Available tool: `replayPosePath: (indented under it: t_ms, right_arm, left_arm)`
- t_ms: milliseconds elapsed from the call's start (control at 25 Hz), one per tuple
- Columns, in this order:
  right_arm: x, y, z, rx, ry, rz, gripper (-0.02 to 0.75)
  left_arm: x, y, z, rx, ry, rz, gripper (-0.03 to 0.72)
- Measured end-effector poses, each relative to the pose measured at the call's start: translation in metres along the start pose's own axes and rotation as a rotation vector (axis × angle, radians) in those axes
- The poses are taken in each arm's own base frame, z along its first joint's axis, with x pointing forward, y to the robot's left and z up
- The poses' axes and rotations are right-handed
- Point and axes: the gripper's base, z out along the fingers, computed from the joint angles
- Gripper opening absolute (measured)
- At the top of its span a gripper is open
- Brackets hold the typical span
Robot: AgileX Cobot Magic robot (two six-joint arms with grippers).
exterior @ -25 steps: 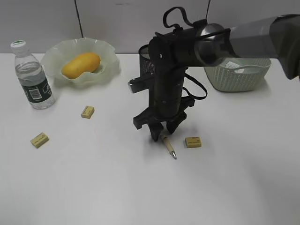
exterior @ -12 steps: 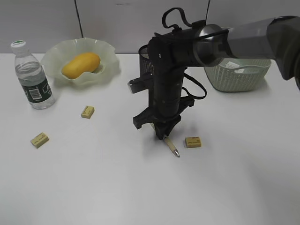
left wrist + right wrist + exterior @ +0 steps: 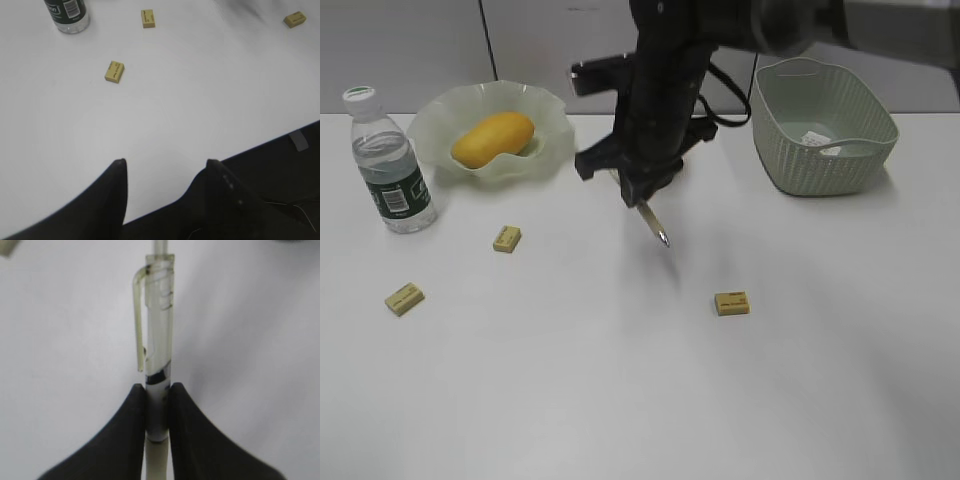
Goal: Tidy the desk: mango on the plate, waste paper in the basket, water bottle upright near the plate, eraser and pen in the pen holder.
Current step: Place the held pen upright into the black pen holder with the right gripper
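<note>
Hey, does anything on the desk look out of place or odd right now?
Three erasers lie loose on the desk: one at front left, one below the plate, one right of centre. The pen hangs tilted from the right gripper.

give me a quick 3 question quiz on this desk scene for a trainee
1. True or false: the right gripper is shut on the pen.
2. How many erasers lie loose on the desk?
3. Where is the mango? A) in the basket B) on the plate C) beside the water bottle

Key:
1. True; the pen hangs tip down, clear of the desk.
2. Three.
3. B, on the plate.
</note>
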Motion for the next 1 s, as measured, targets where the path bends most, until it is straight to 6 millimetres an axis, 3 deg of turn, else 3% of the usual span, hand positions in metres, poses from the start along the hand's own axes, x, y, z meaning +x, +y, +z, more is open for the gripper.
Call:
replayPosePath:
  t_ms: [240, 520, 800, 1000]
  right_arm:
    - [-0.035, -0.009, -0.060, 0.035, -0.281, -0.021, 0.118]
    - [-0.063, -0.027, -0.080, 0.119, -0.587, -0.040, 0.118]
    - [-0.082, -0.031, -0.064, 0.142, -0.804, -0.062, 0.118]
    - [-0.084, -0.041, -0.029, 0.150, -0.785, -0.058, 0.118]
  left_arm:
    - [0.000, 0.000, 0.000, -0.001, 0.000, 0.000, 0.382]
    - [0.000, 0.001, 0.000, -0.007, 0.000, 0.004, 0.382]
    - [0.000, 0.002, 0.000, -0.017, -0.002, 0.009, 0.382]
    - [0.000, 0.002, 0.000, -0.024, -0.003, 0.012, 0.382]
